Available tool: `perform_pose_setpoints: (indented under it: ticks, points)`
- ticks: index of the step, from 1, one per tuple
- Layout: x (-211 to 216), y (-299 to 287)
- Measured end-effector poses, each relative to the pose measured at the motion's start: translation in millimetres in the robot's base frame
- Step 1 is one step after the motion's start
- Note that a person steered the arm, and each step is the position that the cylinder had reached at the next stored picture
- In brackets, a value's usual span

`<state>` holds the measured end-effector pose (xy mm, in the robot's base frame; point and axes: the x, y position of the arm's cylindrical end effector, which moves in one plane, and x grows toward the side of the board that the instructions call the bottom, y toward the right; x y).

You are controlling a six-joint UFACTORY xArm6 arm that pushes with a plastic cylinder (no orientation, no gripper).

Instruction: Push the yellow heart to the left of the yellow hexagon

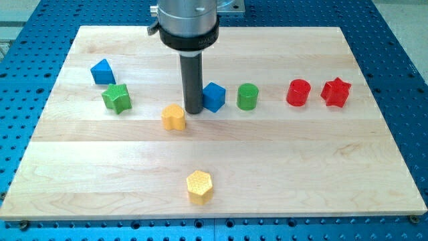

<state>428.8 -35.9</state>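
My tip [194, 111] rests on the desk [321, 174] just to the view's right of the yellow heart [173, 117] and just left of a blue cube [213, 97]; there is no hand on this rod, so nothing opens or clamps. Past the cube, toward the view's right, stand one green cylinder [247, 96], one red cylinder [298, 92] and one red star [336, 92]. On the view's left sit a second blue block [102, 71] and one green star [116, 98]. The single yellow hexagon [199, 186] lies well below the heart, near the view's bottom edge and slightly right of it.
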Motion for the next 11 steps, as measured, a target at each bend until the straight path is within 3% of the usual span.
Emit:
perform_pose_setpoints:
  ticks: [1,2,4,5,6,8,9,10,11]
  points:
    - [30,-27]
    - [96,-24]
    - [70,-34]
    - [119,-46]
    - [132,-35]
    - [87,-78]
    - [120,-105]
    - [145,-62]
    - [126,-74]
